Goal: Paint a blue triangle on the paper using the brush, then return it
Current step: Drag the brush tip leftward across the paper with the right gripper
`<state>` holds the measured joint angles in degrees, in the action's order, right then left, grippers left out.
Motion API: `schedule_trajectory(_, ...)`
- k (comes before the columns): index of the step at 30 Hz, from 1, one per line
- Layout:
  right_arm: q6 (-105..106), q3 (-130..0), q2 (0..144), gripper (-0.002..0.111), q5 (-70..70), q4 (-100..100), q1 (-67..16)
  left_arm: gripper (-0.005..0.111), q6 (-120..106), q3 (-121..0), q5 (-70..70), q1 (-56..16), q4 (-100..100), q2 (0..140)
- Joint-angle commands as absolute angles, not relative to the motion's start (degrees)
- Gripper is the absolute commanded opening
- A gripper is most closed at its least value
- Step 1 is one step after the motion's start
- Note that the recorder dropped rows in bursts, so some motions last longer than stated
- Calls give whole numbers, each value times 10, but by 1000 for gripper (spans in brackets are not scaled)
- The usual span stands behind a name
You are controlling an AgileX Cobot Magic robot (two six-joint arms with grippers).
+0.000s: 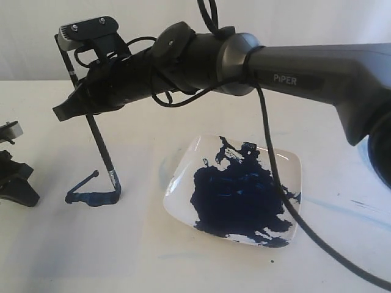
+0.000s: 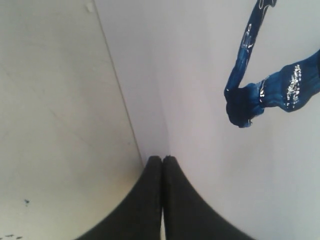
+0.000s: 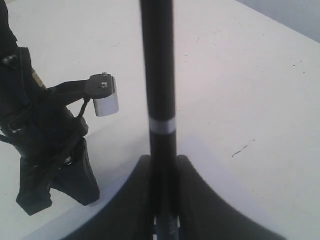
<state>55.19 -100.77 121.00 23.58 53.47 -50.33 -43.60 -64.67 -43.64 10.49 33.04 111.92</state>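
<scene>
Right jaws clamp the brush (image 3: 158, 75) between them.

1 ea: brush (image 1: 101, 146), dish (image 1: 183, 178), paper (image 2: 195, 75); 2 grippers (image 2: 162, 159) (image 3: 162, 162)

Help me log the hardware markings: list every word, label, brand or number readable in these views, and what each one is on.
"PiPER": white lettering on the grey link of the right arm, exterior view.
Nothing else: the brush, the dish and both wrist views show no lettering.
</scene>
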Motion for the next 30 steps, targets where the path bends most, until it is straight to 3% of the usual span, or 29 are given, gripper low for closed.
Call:
schedule_trajectory(1, 548, -1005, 1197, 0, 244, 519, -500, 0, -436, -648, -450, 106, 334, 1113)
schedule_trajectory(10, 551, -1005, 1192, 0, 235, 521, -500, 0, -436, -648, -450, 106, 334, 1113)
schedule_trajectory(30, 616, -1008, 1199, 0, 77, 625, -525, 0, -435, -648, -450, 106, 334, 1113)
